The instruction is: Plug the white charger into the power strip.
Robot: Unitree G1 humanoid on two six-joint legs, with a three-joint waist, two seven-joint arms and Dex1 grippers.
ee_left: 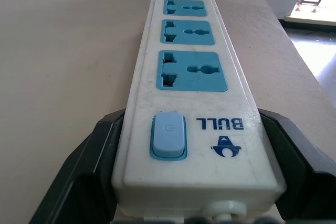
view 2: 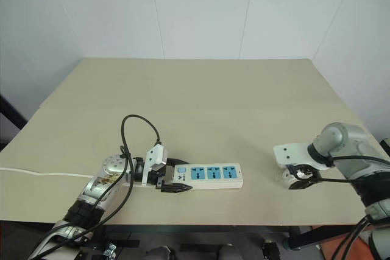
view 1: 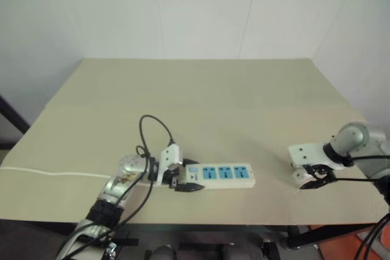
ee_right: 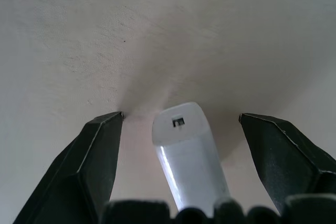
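Where the head camera looks down, a wide tan table point(view 1: 201, 95) stands in a corner of plain white walls point(view 1: 183, 10). On its near side lies the power strip point(view 1: 222, 175). The left gripper point(view 1: 183, 181) is closed tight on its switch end. Far off on the right, the right gripper point(view 1: 314, 176) points down at the table.

From the left wrist, black fingers point(ee_left: 89, 171) hug both sides of the strip, and three blue sockets run away from them.

From the right wrist, two fingers point(ee_right: 94, 156) stand wide apart around the white charger point(ee_right: 186, 150), not touching it. The charger stands on the bare tabletop.
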